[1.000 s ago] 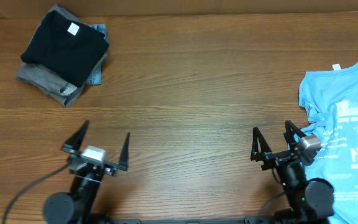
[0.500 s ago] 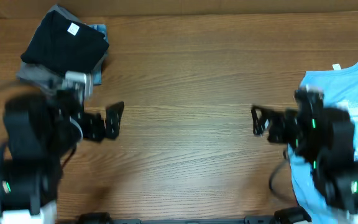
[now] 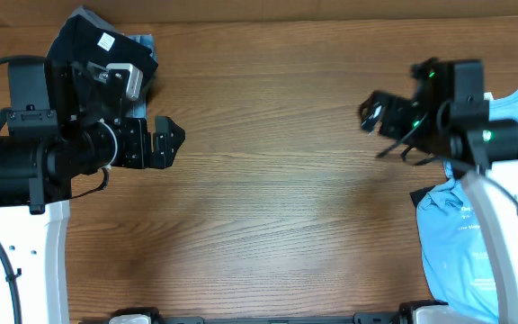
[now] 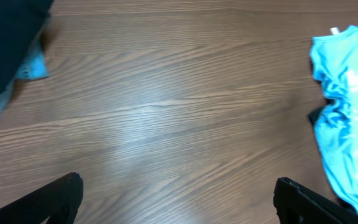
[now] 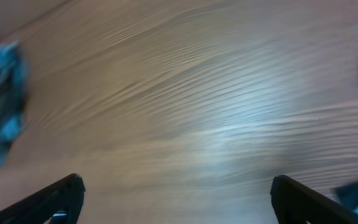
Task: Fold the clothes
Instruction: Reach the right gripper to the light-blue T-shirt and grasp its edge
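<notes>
While left gripper (image 3: 165, 142) (mid-left) and right gripper (image 3: 373, 114) (upper right) hang spread and empty, sky-blue T-shirt (image 3: 443, 247) lies crumpled at right edge, dark T-shirt (image 3: 84, 36) upper left. Best: pinch one hem layer, drag flat toward centre.

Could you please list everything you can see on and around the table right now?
navy-black folded cotton T-shirt: one, navy-black with a white neck label, on top of a pile at the far left, partly under the left arm
light-blue garment: one, light blue, edge showing beneath that pile
sky-blue crumpled cotton T-shirt: one, sky blue with white print, at the right edge
wooden table: one, brown
left arm: one, black and white, left side
right arm: one, black and white, over the right side
left hand: one, black, open
right hand: one, black, open
</notes>
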{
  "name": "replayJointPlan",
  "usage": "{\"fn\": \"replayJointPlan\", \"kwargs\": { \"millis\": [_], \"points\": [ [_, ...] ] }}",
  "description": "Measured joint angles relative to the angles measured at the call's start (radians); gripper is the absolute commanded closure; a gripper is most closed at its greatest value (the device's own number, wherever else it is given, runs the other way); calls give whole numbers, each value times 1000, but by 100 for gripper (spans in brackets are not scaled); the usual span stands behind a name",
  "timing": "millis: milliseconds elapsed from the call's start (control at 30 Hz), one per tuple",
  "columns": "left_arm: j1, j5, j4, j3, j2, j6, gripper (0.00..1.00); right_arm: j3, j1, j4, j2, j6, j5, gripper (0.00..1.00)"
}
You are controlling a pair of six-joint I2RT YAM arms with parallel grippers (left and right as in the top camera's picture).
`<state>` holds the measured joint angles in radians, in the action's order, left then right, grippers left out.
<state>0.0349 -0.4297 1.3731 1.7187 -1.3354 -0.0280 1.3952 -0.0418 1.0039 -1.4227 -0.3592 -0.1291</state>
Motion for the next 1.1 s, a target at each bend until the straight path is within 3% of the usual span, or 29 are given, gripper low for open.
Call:
{"fn": "replayJointPlan", "kwargs": {
  "millis": [267, 333, 533, 767, 900, 1100],
  "points": [
    [0, -35, 2, 5, 0, 0, 0, 2, 290, -43, -238, -87, 98, 14],
    [0, -38, 3, 5, 0, 0, 0, 2, 344, -42, -295, -96, 111, 23],
    [0, -42, 5, 5, 0, 0, 0, 4, 424, -16, -431, -144, 141, 25],
    [0, -46, 11, 5, 0, 0, 0, 4, 524, 1, -507, -180, 163, 18],
    [0, -46, 11, 5, 0, 0, 0, 4, 566, 1, -515, -184, 160, 27],
    [0, -46, 11, 5, 0, 0, 0, 3, 571, -6, -520, -190, 119, 30]
  ]
}}
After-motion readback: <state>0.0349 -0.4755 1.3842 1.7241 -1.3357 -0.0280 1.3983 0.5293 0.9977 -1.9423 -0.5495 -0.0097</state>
